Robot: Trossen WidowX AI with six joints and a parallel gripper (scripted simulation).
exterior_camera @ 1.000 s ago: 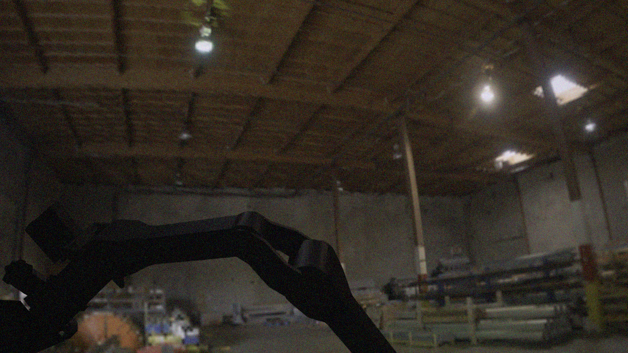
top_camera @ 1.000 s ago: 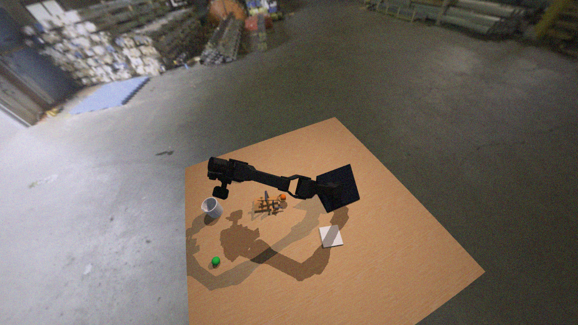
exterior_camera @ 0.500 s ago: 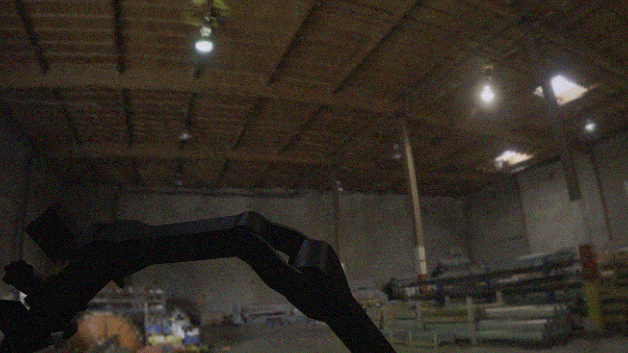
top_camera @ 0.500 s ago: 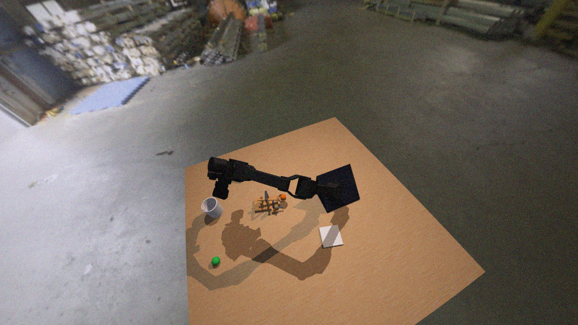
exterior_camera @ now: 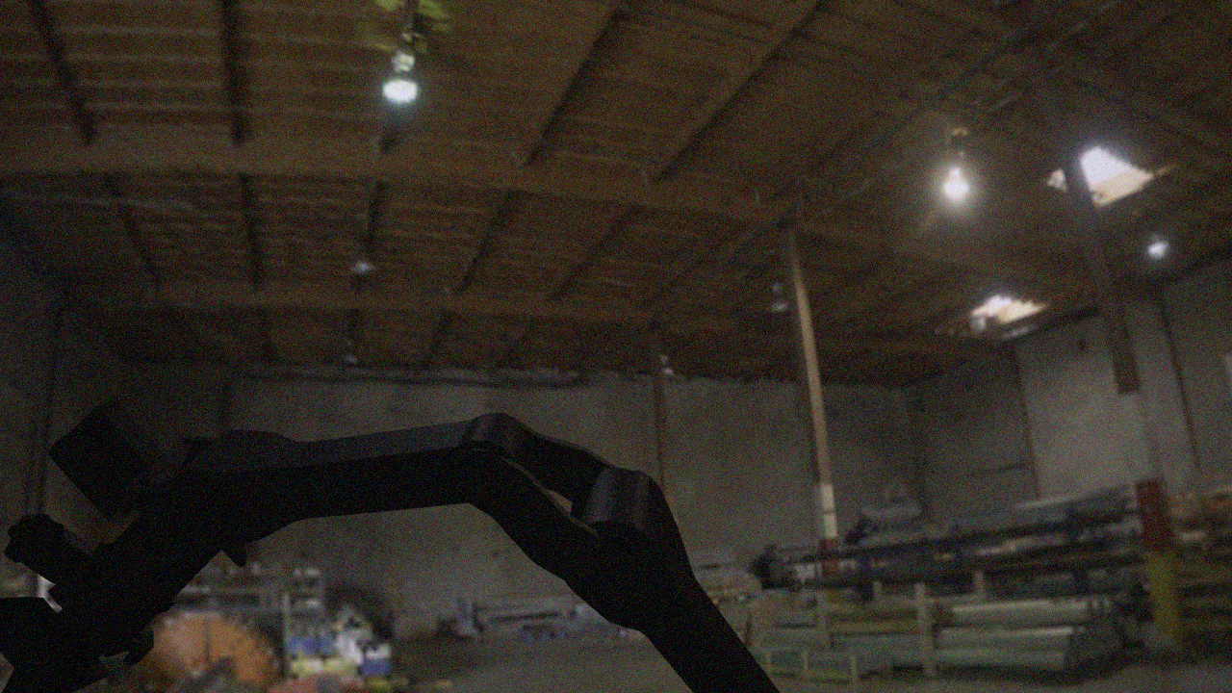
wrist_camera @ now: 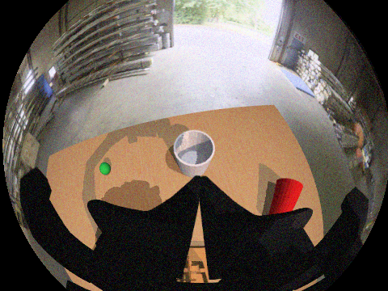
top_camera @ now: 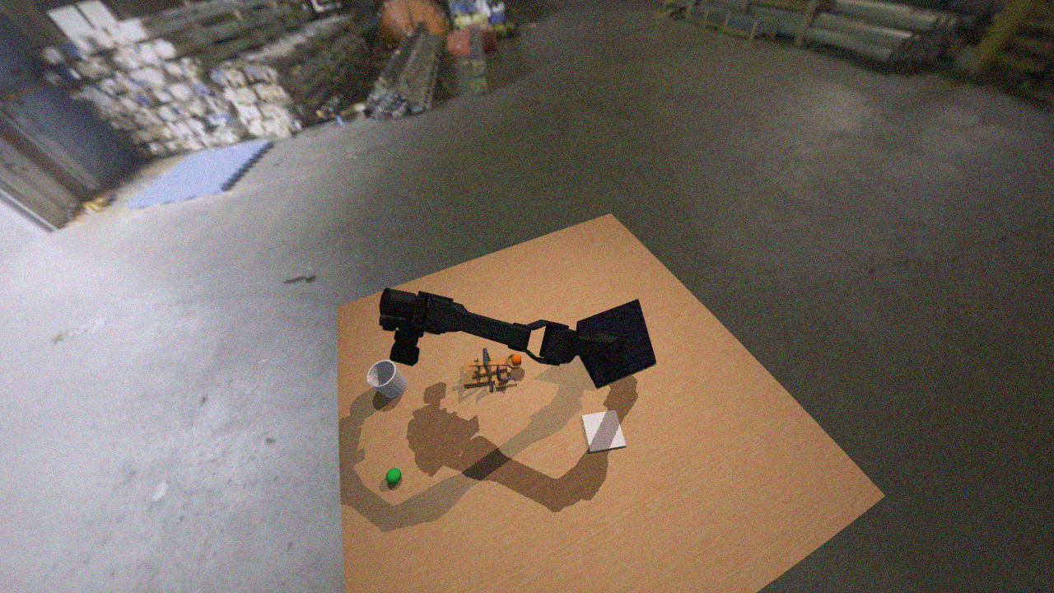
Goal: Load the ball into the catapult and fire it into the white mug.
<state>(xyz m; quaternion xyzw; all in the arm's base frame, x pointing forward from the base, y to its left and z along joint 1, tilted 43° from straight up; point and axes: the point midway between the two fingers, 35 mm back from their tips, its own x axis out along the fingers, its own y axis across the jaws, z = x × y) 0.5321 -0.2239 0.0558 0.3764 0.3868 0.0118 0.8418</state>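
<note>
My gripper (wrist_camera: 200,180) is shut, its black fingertips meeting with nothing visible between them. It hangs above the table, and in the wrist view its tips lie just below the white mug (top_camera: 393,381) (wrist_camera: 193,169), which stands upright with its mouth open. The small catapult (top_camera: 485,358) stands on the table between the mug and the arm's base. An orange ball (top_camera: 515,360) sits in the cup at the catapult's end nearer the base. The wrist view shows part of the catapult between the fingers; the orange ball is hidden there.
A green ball (top_camera: 393,475) (wrist_camera: 105,168) lies on the wooden table (top_camera: 707,427) (wrist_camera: 242,125). A red cup-like object (wrist_camera: 286,196) is at the right in the wrist view. A white square plate (top_camera: 603,423) lies near the black base (top_camera: 637,331). The exterior view shows mostly the warehouse behind the arm.
</note>
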